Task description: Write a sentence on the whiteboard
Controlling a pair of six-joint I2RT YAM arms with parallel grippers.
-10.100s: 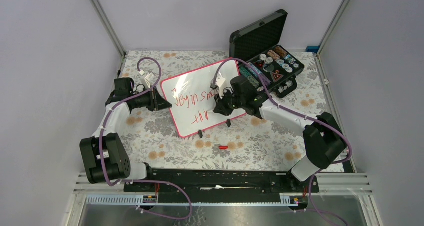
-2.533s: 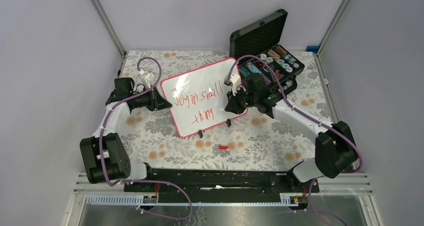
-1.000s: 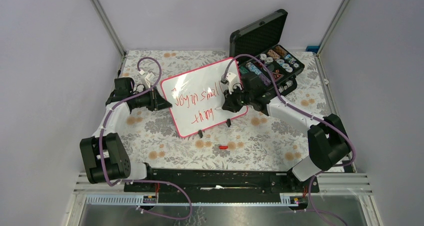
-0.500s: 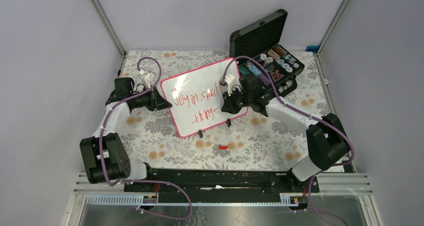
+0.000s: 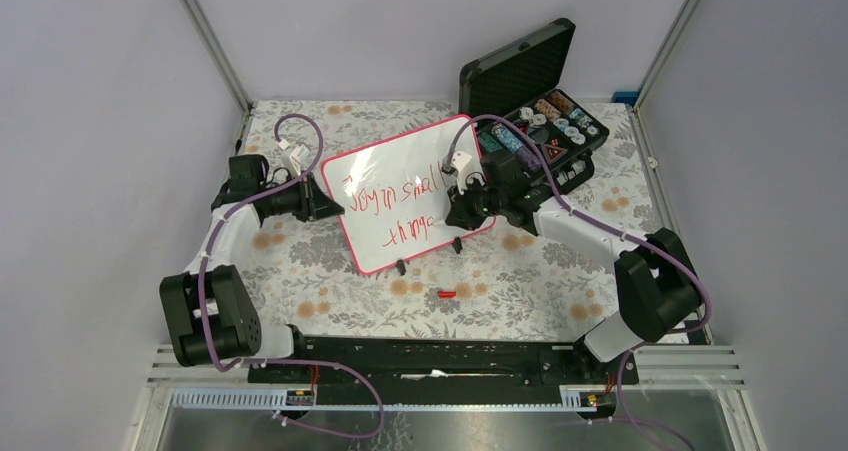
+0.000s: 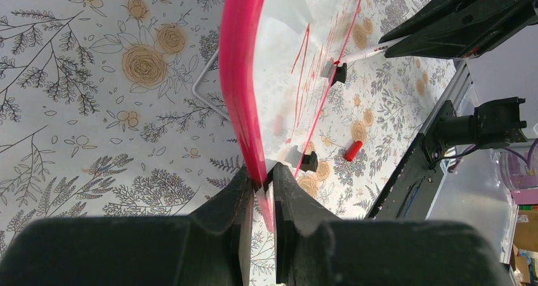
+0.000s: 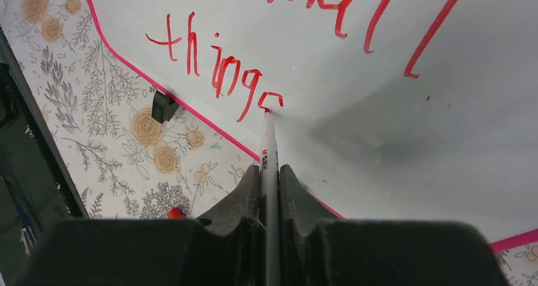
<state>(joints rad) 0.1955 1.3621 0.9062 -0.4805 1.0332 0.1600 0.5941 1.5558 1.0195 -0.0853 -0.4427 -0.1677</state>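
**Red pen on a glossy board**

Flowered cloth, grey sprigs and tan blooms on white, covers the table [image 5: 330,291] inside pale lilac walls. At its middle the board [image 5: 395,163] stands tilted back on two small black clip feet [image 5: 400,267]. It is a shiny white rectangle with rounded corners and a thin pink-red rim.

The left gripper [image 6: 261,181] is pinched tight on the rim at the board's left edge, one black finger on each face. The right gripper [image 7: 269,172] is clamped on one slim white marker [image 7: 269,146], whose tip touches the board low on its right side.

The sentence [image 7: 219,78] runs in thin red strokes over two lines: "Joy in small" above, "things" below. The tip sits at the curl of the last letter.

One small red cap [image 5: 446,294] lies on the cloth in front of the board, apart from it.

Behind the right arm, one black hard case [image 5: 520,69] stands open, its lid raised and lined with textured foam. Its tray holds rows of small round pieces, too small to name or count.
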